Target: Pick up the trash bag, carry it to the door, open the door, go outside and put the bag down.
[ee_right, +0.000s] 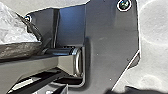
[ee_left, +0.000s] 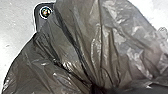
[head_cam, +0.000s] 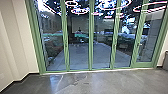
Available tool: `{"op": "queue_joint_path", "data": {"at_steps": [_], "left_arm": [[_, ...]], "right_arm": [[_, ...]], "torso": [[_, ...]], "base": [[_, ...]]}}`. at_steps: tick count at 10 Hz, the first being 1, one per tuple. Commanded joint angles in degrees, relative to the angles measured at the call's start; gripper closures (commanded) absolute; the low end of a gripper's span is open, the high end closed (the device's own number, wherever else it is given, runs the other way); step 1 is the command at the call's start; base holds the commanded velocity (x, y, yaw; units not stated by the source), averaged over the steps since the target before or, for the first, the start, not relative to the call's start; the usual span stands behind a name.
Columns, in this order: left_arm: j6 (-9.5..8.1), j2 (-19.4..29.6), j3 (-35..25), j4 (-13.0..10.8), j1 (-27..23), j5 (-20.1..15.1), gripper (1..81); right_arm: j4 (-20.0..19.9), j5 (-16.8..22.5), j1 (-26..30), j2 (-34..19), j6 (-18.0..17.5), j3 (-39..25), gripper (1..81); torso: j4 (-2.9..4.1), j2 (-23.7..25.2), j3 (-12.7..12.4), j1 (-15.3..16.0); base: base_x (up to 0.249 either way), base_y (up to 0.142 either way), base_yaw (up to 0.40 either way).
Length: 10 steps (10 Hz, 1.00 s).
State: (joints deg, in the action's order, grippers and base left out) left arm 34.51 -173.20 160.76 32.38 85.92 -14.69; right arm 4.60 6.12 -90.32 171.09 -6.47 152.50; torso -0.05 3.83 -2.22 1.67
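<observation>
A dark, translucent trash bag [ee_left: 100,42] spreads large in the left wrist view, its plastic pulled into folds that gather at one dark point, where my left gripper [ee_left: 96,88] is shut on it. Part of the same trash bag [ee_right: 17,46] shows in the right wrist view, beside the robot's own plate and bar. Ahead in the head view, a glass door [head_cam: 146,46] with a green frame and a handle stands closed at the right end of a row of tall glass panels.
Grey polished floor [head_cam: 100,82] runs up to the glass. A pale wall [head_cam: 15,42] with a dark base strip borders the left side. A grey object [head_cam: 165,60] stands at the right edge. Paving [head_cam: 82,56] lies beyond the panels, which carry reflections of ring lights.
</observation>
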Motion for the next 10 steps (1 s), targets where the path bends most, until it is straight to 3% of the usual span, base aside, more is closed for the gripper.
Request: {"op": "queue_joint_path", "data": {"at_steps": [1,10], "left_arm": [[0.47,0.05,0.08,0.14,-3.43,-4.73,81.1],[0.47,-0.13,0.08,0.23,-3.43,-4.56,81.1]], "right_arm": [[0.41,3.37,2.9,0.24,0.15,-0.11,1.0],[0.41,3.37,2.82,0.24,0.15,-0.02,1.0]], "torso": [[0.0,0.0,0.0,0.0],[0.0,0.0,0.0,0.0]], "base": [[0.0,0.0,-0.342],[0.0,0.0,-0.336]]}}
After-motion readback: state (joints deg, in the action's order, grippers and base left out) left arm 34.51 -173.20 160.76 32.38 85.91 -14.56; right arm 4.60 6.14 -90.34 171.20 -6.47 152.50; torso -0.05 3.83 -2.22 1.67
